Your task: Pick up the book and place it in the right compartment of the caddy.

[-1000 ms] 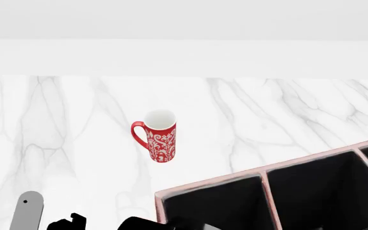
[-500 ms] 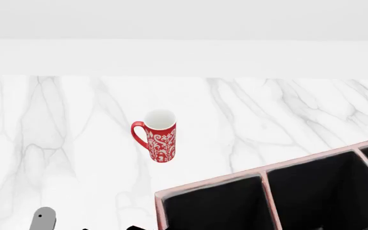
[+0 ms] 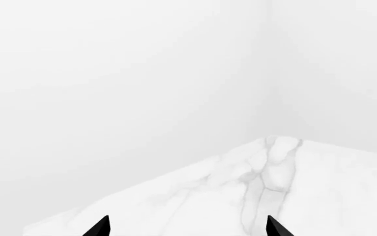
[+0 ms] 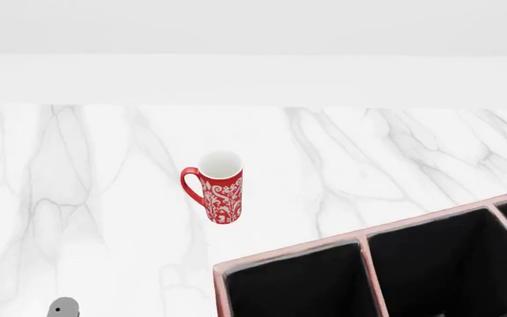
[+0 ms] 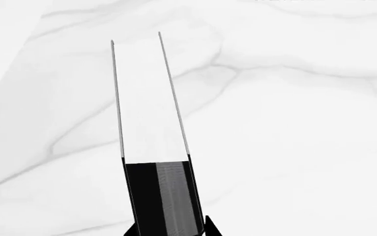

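1. Right wrist view: the book (image 5: 152, 128) sits between the two black fingertips of the right gripper (image 5: 172, 228). White page edges face the camera and run away from it; a dark band of cover or spine shows at the near end, just by the tips. The thin black covers flank the white block on both long sides.
2. Right jaws: pinching the book, one tip against each cover. Only the tips show at the frame edge.
3. Book is seen against the white marble surface (image 5: 293, 123); whether it touches the surface cannot be told from this view.
4. Right arm hardly appears in the head view, so its pose relative to the caddy cannot be told.
5. Left wrist view: two black fingertips of the left gripper (image 3: 187, 227) poke in at the frame edge, well apart, nothing between them. Left jaws spread.
6. Left camera looks out over a corner of the marble surface toward plain white walls.
7. Head view: a small grey rounded part (image 4: 63, 308) shows at the lower left edge, probably part of the right arm; too little is visible to be sure.
8. Head view: caddy (image 4: 289, 259) at lower right, pale-trimmed rim, black inside, dividers visible. The visible compartments hold no book.
9. Red-and-white patterned mug (image 4: 219, 187) stands upright on the surface, beyond the caddy's left corner and apart from it, handle to the view's left.
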Robot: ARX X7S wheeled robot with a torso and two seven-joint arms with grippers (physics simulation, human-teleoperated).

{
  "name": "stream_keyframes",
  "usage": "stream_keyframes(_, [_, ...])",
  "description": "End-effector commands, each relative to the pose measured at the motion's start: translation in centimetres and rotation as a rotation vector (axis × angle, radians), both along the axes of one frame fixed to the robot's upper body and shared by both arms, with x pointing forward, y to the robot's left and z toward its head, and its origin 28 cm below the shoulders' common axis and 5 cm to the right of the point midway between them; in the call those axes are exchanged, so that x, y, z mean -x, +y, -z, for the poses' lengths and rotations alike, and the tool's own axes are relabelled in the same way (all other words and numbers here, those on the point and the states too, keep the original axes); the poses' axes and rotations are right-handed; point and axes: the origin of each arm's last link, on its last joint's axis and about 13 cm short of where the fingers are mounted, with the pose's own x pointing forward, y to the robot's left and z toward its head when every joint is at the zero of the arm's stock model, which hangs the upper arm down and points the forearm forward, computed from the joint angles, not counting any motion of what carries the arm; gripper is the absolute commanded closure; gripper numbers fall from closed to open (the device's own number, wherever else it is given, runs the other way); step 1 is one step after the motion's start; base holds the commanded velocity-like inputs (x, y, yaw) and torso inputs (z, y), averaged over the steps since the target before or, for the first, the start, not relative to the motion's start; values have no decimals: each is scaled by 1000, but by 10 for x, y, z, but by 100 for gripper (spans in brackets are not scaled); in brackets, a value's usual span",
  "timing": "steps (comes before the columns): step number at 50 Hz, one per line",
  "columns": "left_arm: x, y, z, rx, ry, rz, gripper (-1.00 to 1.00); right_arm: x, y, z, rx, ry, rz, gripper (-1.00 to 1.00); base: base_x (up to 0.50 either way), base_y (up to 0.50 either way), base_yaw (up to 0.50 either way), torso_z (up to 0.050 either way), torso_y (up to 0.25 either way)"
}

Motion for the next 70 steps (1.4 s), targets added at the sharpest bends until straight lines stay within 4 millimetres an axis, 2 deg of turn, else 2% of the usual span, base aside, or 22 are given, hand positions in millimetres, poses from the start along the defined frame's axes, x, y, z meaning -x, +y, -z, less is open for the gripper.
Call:
stream_keyframes(1, [0,0,1,1,2,2,-100,4,-1,-3,-21,-7,1,100,0,0,0,0,0])
stream_keyframes(4, [0,0,0,1,1,2,-100,2,-1,-11,-49,-30,43,100,0,0,0,0,0])
stream_keyframes(9, [1,0,0,0,-1,3,-100,1,-3,-38,-143,-80,130,100,0,0,0,0,0])
stream_keyframes(13, [0,0,-1,0,-3,4,-100,2,-7,-52,-173,-106,152,100,0,0,0,0,0])
stream_keyframes(23, [-1,-1,-1,-1,-5,9,-100,3,-12,-70,-218,-153,215,100,0,0,0,0,0])
stream_keyframes(26, [0,-1,-1,-2,-5,8,-100,3,-15,-82,-229,-161,271,100,0,0,1,0,3])
stream_keyframes(29, [1,0,-1,-1,-3,7,-100,-4,-20,-99,-199,-116,382,100,0,0,0,0,0])
stream_keyframes(31, [1,0,-1,0,-4,7,-100,-6,-22,-105,-226,-169,410,100,0,0,0,0,0])
stream_keyframes(38, [2,0,-1,0,-5,6,-100,-10,-35,-145,-260,-202,538,100,0,0,0,0,1])
stream_keyframes(42, [2,0,-2,-3,-7,6,-100,-13,-41,-157,-284,-253,615,100,0,0,0,0,0])
stream_keyframes(57, [1,0,0,0,-9,8,-100,-17,-72,-185,-358,-276,775,100,0,0,0,0,1])
stream_keyframes(70, [0,1,-3,-2,-14,10,-100,-30,-116,-201,-378,-313,1068,100,0,0,0,0,2])
